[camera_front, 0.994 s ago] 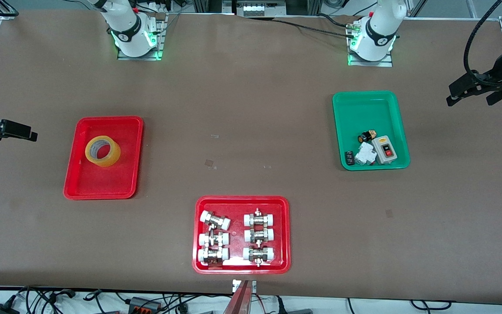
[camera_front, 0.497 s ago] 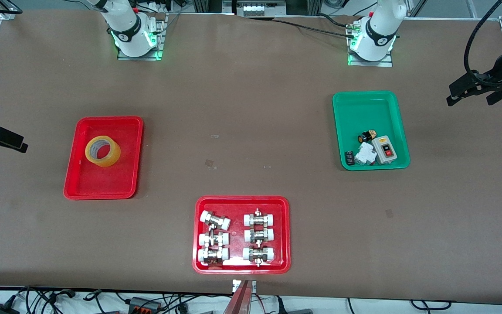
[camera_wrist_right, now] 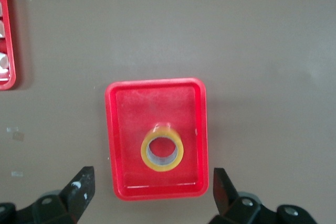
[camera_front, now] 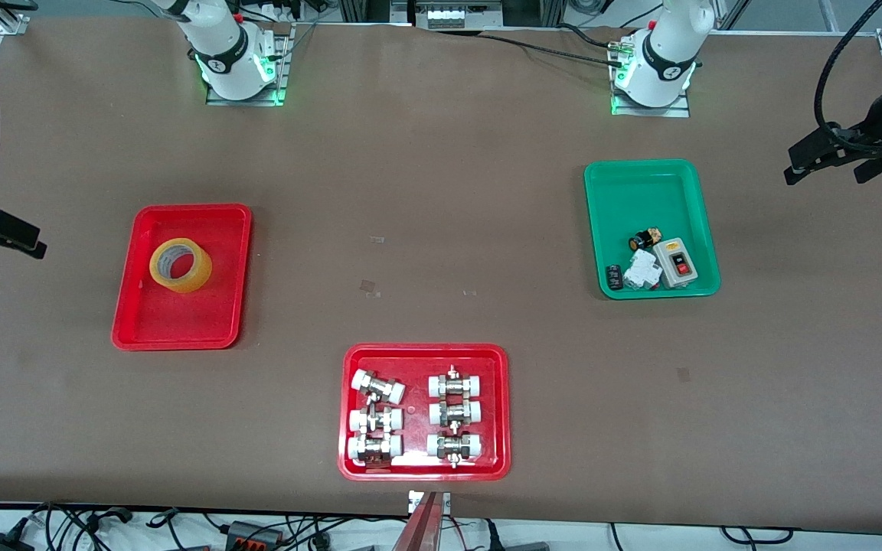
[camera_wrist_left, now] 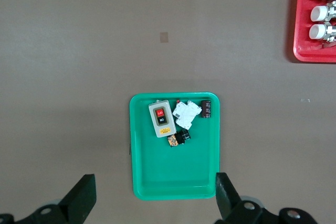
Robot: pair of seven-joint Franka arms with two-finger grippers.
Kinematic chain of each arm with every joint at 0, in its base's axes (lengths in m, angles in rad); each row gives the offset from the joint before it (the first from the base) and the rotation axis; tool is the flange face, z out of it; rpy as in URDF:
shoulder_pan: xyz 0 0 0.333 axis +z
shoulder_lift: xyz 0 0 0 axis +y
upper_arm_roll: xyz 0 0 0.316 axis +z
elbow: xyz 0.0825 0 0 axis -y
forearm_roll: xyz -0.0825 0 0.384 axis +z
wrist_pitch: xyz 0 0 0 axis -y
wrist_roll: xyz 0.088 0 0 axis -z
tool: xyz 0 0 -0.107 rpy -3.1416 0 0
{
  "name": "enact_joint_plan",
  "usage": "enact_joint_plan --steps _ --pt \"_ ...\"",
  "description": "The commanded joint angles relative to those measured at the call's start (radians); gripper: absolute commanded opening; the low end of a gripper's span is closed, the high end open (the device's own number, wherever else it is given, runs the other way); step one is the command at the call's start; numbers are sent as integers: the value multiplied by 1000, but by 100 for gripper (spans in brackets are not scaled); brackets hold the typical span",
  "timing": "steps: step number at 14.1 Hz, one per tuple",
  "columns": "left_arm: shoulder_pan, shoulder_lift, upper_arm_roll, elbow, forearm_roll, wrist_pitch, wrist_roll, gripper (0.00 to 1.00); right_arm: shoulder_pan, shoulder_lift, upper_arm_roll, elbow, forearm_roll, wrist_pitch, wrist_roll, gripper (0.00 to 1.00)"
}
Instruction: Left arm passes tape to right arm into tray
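The tape point(camera_front: 180, 265), a yellowish roll with a white core, lies flat in the plain red tray point(camera_front: 181, 321) toward the right arm's end of the table. It also shows in the right wrist view point(camera_wrist_right: 162, 151), inside the tray point(camera_wrist_right: 126, 108). My right gripper point(camera_front: 27, 241) is open and empty, high over the table's end beside the tray, apart from it; its own view shows it too point(camera_wrist_right: 152, 184). My left gripper point(camera_front: 824, 172) is open and empty, high over the other end of the table, and shows in its own view point(camera_wrist_left: 155, 190).
A green tray point(camera_front: 640, 191) with small electrical parts lies toward the left arm's end, also in the left wrist view point(camera_wrist_left: 173, 177). A squarer red tray point(camera_front: 422, 356) with several pipe fittings lies nearest the front camera.
My right gripper has drawn a little farther away from the red tray toward the table's end. The tape and the left arm have not moved.
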Motion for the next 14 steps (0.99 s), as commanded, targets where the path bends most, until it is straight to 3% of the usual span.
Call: enact_joint_plan --steps 1,4,8,14 --pt "4 14 -4 33 -5 -25 -4 100 15 -148 -13 -214 -16 74 21 100" --pt "8 14 -2 33 -2 -25 -2 100 15 -213 -13 -302 -16 97 21 100" --pt "63 29 -2 33 -2 -25 83 100 15 -208 -8 -293 -9 77 12 100" --pt "67 31 -4 33 18 -26 85 100 18 -214 -5 -293 -10 59 20 100"
